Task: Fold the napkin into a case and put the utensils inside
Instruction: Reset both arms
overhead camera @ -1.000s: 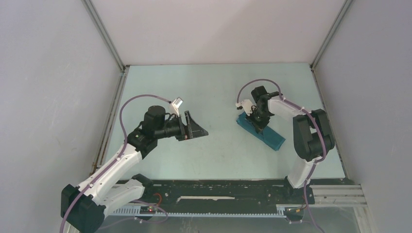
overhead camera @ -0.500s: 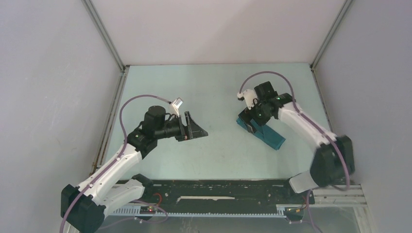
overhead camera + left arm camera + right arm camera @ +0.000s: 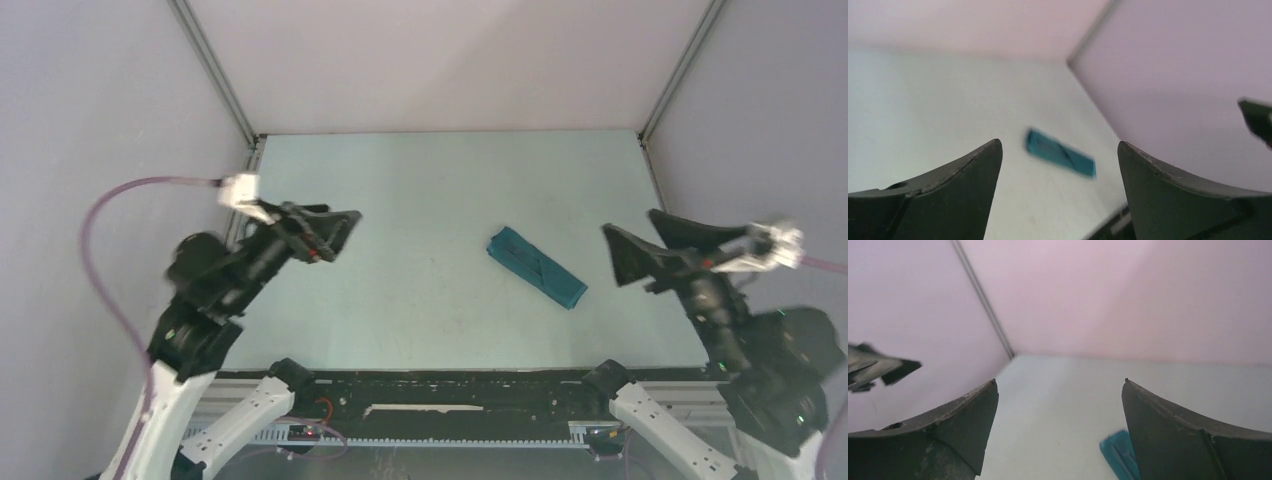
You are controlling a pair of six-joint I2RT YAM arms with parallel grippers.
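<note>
A: Worktop status?
B: It is showing pale green, filling mid-frame.
A: And above it?
B: The left gripper is hovering at centre left, jaws standing wide apart, gripping nothing. The right gripper is hovering at centre right, likewise spread and empty.
A: The case?
B: It is lying flat right of centre, a narrow teal strip slanting toward lower right, well apart from both.

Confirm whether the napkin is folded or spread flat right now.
Folded. The napkin lies on the table as a narrow, flat oblong strip, not an open square; the left wrist view shows the same strip shape.
</note>
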